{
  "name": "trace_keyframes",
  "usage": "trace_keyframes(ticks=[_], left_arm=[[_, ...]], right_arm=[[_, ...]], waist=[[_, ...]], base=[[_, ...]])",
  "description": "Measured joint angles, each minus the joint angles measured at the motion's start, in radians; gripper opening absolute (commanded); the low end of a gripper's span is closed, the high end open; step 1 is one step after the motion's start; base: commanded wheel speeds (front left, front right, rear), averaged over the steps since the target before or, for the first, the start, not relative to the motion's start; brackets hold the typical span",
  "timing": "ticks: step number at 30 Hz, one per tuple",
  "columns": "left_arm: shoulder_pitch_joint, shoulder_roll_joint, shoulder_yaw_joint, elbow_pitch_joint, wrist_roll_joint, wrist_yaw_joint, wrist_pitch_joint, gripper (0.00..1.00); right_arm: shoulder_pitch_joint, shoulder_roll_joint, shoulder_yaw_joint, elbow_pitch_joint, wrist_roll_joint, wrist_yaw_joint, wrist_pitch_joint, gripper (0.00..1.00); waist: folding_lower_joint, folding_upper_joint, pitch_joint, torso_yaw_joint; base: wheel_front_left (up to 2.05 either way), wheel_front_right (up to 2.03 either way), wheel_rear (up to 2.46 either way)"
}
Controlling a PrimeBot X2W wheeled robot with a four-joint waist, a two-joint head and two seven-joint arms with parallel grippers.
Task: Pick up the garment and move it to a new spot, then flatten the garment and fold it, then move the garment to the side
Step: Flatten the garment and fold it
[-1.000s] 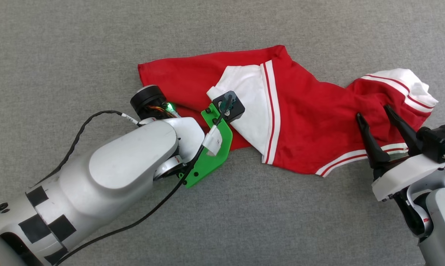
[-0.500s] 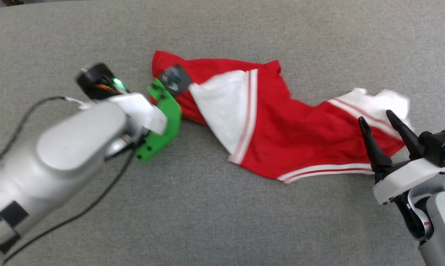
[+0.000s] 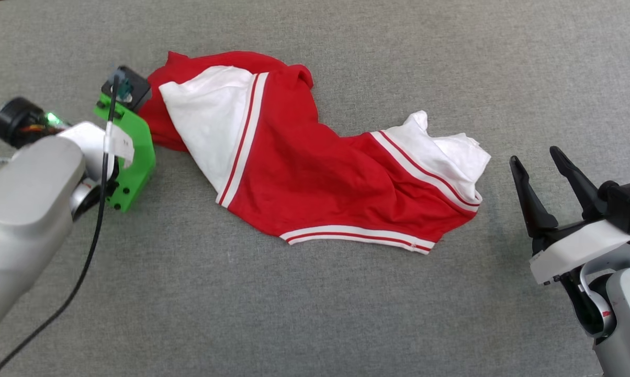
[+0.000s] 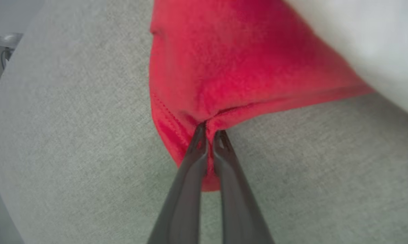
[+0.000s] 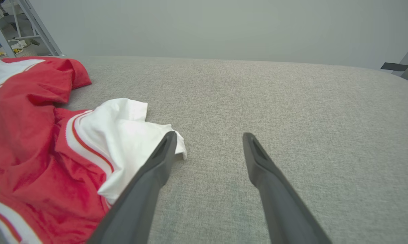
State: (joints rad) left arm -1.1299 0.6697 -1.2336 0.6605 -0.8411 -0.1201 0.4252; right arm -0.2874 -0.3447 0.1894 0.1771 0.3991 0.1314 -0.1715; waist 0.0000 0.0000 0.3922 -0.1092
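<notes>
Grey surface [image 3: 315, 314], left end effector [image 4: 209, 130] pinching garment [image 3: 315, 178], right end effector [image 3: 533, 155] spread, front hidden

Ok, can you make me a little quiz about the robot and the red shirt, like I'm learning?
1. True or false: the right hand is shut on the shirt.
2. Which part of the shirt does the left hand pinch? A) a red edge B) a white sleeve C) the striped hem
3. Fill in: the shirt lies crumpled on a ___ cloth surface.

Key: 1. False: it is open, holding nothing. 2. A. 3. Grey.
</notes>
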Motion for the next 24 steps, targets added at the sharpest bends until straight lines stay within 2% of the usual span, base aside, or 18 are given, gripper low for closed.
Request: trace_keyframes(ticks=[4, 5, 6, 7, 12, 18, 20, 24], left_arm=[[0.025, -0.030, 0.012, 0.062, -0.027, 0.000, -0.044, 0.00], [0.030, -0.041, 0.020, 0.073, -0.037, 0.000, -0.062, 0.25], [0.035, -0.049, 0.024, 0.083, -0.048, 0.000, -0.083, 0.95], [0.039, -0.054, 0.027, 0.090, -0.055, 0.000, -0.097, 1.00], [0.054, -0.084, 0.039, 0.082, -0.071, -0.005, -0.178, 1.00], [0.042, -0.065, 0.081, -0.044, -0.126, -0.007, -0.188, 1.00], [0.024, -0.053, 0.090, -0.095, -0.130, -0.007, -0.181, 1.00], [0.012, -0.045, 0.105, -0.191, -0.183, -0.006, -0.104, 1.00]], right_arm=[[0.000, 0.000, -0.001, 0.000, 0.000, 0.000, 0.001, 1.00], [0.000, 0.000, -0.005, 0.000, 0.000, 0.000, 0.002, 1.00], [0.001, 0.000, -0.009, -0.001, -0.001, 0.000, 0.004, 1.00], [0.003, -0.001, -0.012, -0.001, -0.002, 0.000, 0.005, 1.00], [0.043, -0.001, -0.030, -0.002, -0.002, 0.000, 0.010, 1.00], [0.091, 0.002, -0.053, -0.010, -0.002, 0.000, 0.018, 1.00], [0.102, 0.006, -0.058, -0.017, -0.002, 0.000, 0.023, 1.00], [0.108, 0.009, -0.066, -0.028, -0.002, 0.000, 0.033, 1.00]], waist=[[0.0000, 0.0000, 0.002, -0.005], [0.0000, 0.0000, 0.000, -0.004], [0.0000, 0.0000, -0.004, -0.002], [0.0000, 0.0000, -0.008, 0.000], [0.0000, 0.0000, -0.050, 0.022], [0.0000, 0.0000, -0.106, 0.056], [0.0000, 0.0000, -0.122, 0.067], [0.0000, 0.0000, -0.147, 0.089]], base=[[0.00, 0.00, 0.00], [0.00, 0.00, 0.00], [0.00, 0.00, 0.00], [0.00, 0.00, 0.00], [0.00, 0.00, 0.00], [0.00, 0.00, 0.00], [0.00, 0.00, 0.00], [0.00, 0.00, 0.00]])
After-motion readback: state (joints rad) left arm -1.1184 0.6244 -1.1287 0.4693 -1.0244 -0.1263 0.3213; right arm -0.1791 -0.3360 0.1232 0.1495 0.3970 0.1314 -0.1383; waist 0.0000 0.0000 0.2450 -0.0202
